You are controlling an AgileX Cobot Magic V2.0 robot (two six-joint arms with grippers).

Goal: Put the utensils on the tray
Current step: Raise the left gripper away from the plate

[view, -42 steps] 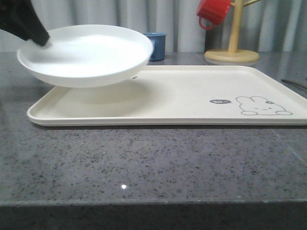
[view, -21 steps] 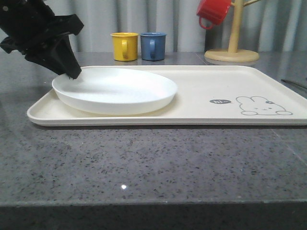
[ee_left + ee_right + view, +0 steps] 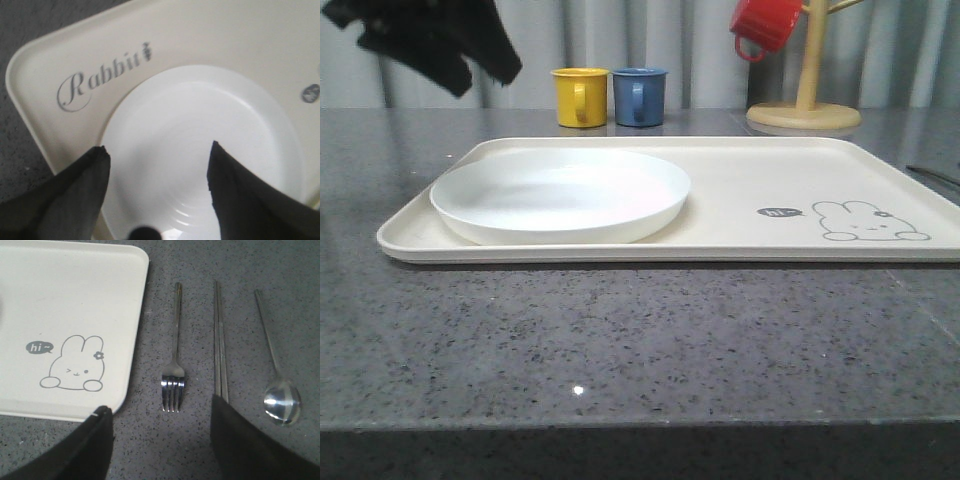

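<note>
**Front view: white plate lying on the cream tray, both grippers empty**

Front view shows a round, shallow, glossy white plate [image 3: 560, 193] resting flat on the left part of the matte cream tray [image 3: 740, 170], a rounded-corner rectangle with a low raised rim, on speckled grey stone. Above it hangs the black left gripper [image 3: 157, 165], its wedge-shaped fingers spread wide with nothing between them. Yellow mug [image 3: 580, 96] and blue mug [image 3: 640, 95] stand behind the tray; a red mug [image 3: 765, 24] hangs on a wooden stand [image 3: 805, 100]. Right wrist view shows the right gripper [image 3: 160, 440] spread and empty over the counter, where a slim shiny fork [image 3: 174, 360], flat metal chopsticks [image 3: 219, 345] and a long-handled spoon [image 3: 277, 375] lie parallel beside the tray's rabbit drawing [image 3: 74, 365].
</note>
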